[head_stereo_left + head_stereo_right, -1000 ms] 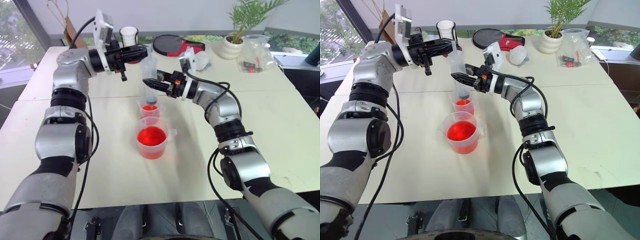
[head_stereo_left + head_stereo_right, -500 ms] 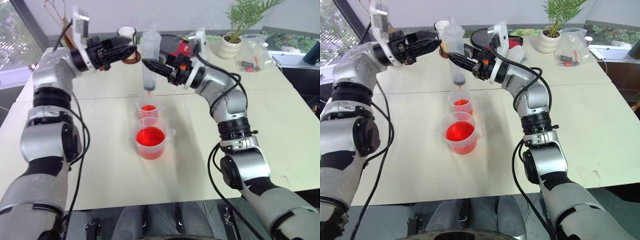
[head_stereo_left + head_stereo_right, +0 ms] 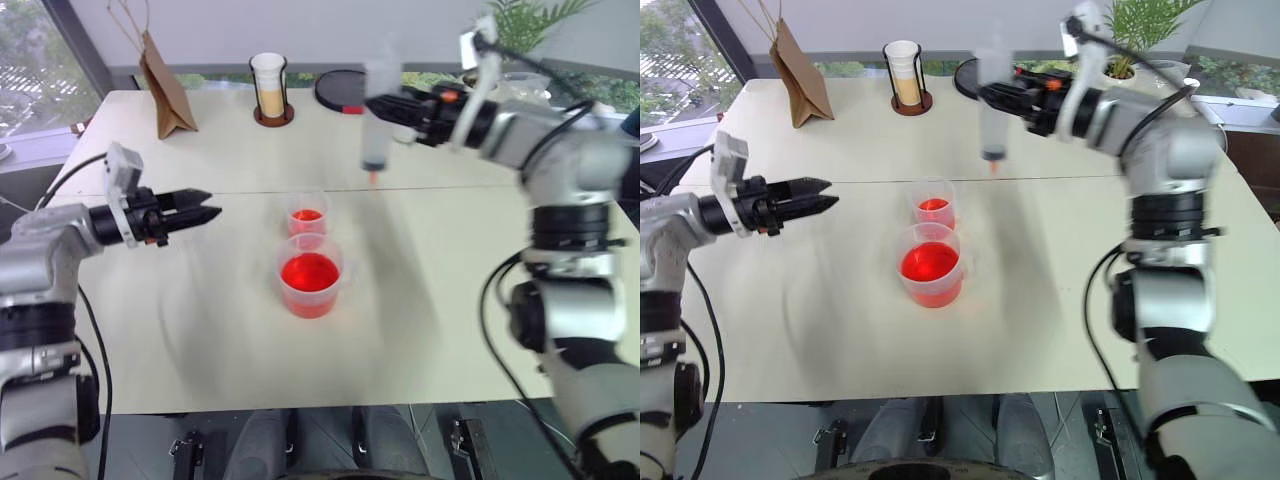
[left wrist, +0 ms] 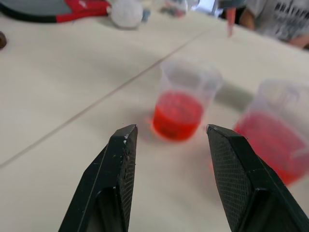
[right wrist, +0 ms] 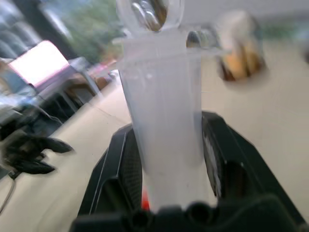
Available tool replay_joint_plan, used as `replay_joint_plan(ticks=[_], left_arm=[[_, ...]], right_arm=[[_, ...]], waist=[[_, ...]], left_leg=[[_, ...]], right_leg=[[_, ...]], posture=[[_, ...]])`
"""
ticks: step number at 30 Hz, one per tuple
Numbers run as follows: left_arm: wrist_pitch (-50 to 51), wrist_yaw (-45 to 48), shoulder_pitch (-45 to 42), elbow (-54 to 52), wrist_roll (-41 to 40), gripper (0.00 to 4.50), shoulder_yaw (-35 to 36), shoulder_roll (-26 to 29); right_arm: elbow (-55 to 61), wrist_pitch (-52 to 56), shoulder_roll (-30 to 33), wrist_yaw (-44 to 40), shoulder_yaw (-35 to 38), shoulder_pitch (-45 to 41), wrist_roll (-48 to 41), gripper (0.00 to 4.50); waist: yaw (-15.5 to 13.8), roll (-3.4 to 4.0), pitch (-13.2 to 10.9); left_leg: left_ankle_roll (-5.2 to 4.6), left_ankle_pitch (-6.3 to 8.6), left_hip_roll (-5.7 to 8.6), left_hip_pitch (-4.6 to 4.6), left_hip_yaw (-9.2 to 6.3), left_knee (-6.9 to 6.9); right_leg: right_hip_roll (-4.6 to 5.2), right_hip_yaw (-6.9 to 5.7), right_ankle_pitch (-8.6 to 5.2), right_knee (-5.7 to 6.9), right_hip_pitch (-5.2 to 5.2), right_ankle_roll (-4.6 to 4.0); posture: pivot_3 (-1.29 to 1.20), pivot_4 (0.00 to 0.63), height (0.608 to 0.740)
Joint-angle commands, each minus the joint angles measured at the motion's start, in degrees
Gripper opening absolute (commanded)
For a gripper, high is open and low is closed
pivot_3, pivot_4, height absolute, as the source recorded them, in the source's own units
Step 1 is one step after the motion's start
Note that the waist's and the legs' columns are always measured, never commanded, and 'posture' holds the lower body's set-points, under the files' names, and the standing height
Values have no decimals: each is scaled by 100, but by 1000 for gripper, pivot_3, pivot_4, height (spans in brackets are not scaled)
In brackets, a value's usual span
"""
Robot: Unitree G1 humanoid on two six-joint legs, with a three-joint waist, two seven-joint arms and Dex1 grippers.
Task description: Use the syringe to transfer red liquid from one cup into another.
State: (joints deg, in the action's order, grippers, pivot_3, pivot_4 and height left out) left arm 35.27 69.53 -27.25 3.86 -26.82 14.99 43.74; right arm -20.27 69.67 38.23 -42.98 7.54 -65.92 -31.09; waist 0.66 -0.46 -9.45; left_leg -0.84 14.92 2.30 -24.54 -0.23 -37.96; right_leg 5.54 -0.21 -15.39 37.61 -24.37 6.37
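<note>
Your right gripper pinches the syringe upright above the table; left gripper spread, empty.

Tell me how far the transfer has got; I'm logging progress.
Done, it seems: the small cup already holds some red liquid. In hand: the right claw grips the syringe upright, tip down, above the table and off to the side of both cups; the left claw is open and empty, away from the cups. Left: the big cup still holds plenty of red, so more draws may follow, or the syringe gets put down.
</note>
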Motion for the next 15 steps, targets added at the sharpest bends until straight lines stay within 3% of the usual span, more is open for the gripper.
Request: replay_joint_plan(ticks=[1,6,15], left_arm=[[289,-347,397,-1005,-358,2310,176,45],[174,-734,711,-1390,-311,2310,-135,-118],[230,-1121,618,-1481,-509,2310,-476,-532]], right_arm=[[-338,1674,479,219,69,-11,-43,1400],[-989,2283,614,801,123,313,-48,1400],[-1268,2283,-175,2554,1153,1013,188,1400]], waist=[[9,0,0],[47,11,3],[15,14,4]], left_leg=[[0,0,-1,-1,0,2],[2,-1,-4,0,10,8],[20,-14,-3,-2,22,6]], right_leg=[[1,1,-1,-15,4,-3],[0,1,0,-28,3,-8],[-3,-1,1,-26,4,-5]], posture=[[0,150,740],[0,150,740],[0,150,740]])
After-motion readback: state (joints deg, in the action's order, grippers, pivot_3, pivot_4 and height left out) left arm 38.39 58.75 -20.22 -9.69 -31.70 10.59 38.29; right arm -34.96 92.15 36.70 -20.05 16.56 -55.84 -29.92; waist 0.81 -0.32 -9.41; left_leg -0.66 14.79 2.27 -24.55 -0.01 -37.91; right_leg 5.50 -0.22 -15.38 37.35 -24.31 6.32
